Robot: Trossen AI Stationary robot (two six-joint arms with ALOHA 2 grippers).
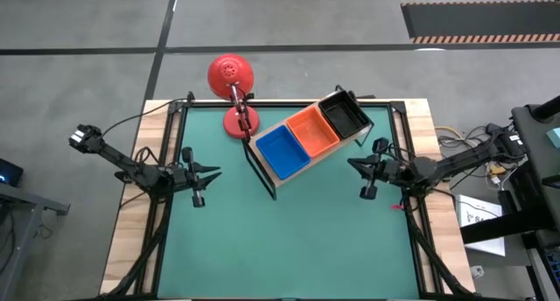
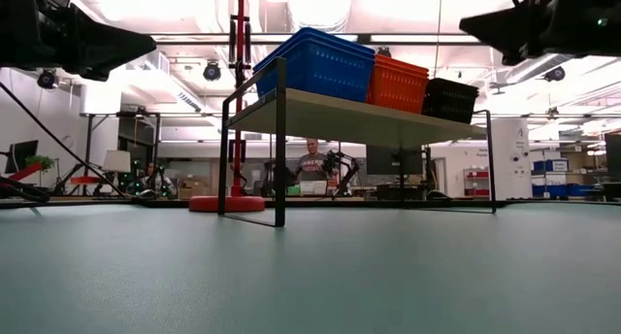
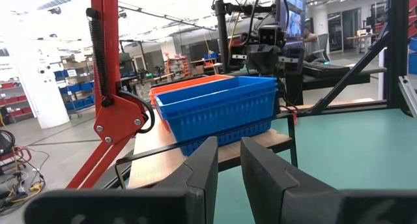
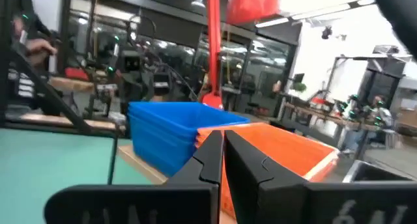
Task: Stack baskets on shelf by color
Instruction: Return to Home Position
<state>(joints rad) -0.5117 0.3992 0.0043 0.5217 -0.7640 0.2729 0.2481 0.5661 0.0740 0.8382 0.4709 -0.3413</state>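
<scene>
The shelf (image 1: pixel 297 172), a light wooden board on a black wire frame, stands at the table's far middle on the green mat. On it sit three stacks of baskets: blue (image 1: pixel 282 150), orange (image 1: pixel 313 130) and black (image 1: pixel 345 115). The low view shows the same three stacks, blue (image 2: pixel 315 67), orange (image 2: pixel 396 84) and black (image 2: pixel 449 99). My left gripper (image 1: pixel 215 171) hovers left of the shelf, empty, with a narrow gap between its fingers (image 3: pixel 228 146). My right gripper (image 1: pixel 350 164) hovers right of the shelf, shut and empty (image 4: pixel 220 136).
A red desk lamp (image 1: pixel 231 73) stands with its base (image 1: pixel 241 122) at the far edge, just left of the shelf. The green mat (image 1: pixel 289 240) spreads toward the near edge. Cables run along both table sides. A person shows in the room beyond (image 2: pixel 311 161).
</scene>
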